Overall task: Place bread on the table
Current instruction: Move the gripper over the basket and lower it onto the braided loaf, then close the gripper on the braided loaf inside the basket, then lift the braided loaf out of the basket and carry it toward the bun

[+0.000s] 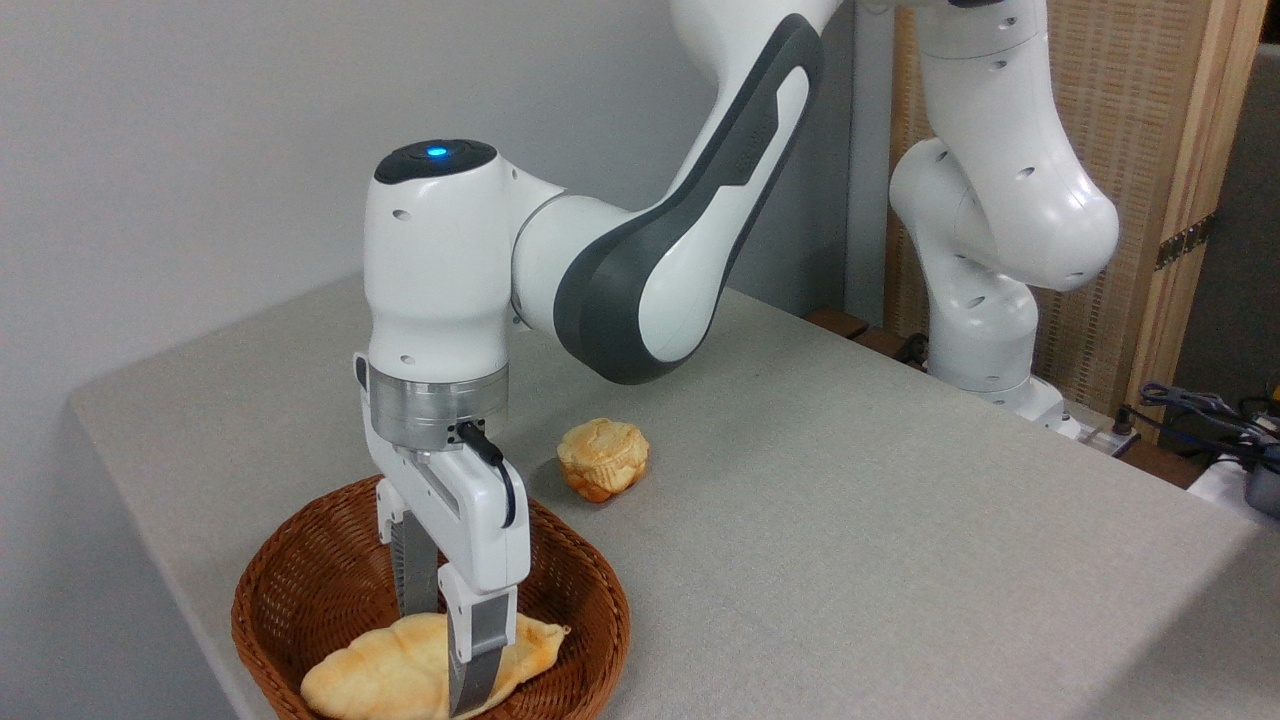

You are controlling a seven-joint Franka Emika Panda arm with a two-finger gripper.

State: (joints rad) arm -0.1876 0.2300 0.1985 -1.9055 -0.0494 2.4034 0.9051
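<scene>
Straddling bread (400, 670) — jaws astride, basket (300, 580) (wicker)

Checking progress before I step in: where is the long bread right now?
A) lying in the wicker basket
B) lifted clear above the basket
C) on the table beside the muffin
A: the bread lies inside the basket, with the gripper fingers straddling it.

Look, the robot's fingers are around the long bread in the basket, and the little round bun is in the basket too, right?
Not quite. The fingers do straddle the long bread in the basket, but the little round bun sits outside it on the table, as the camera view shows.
</scene>
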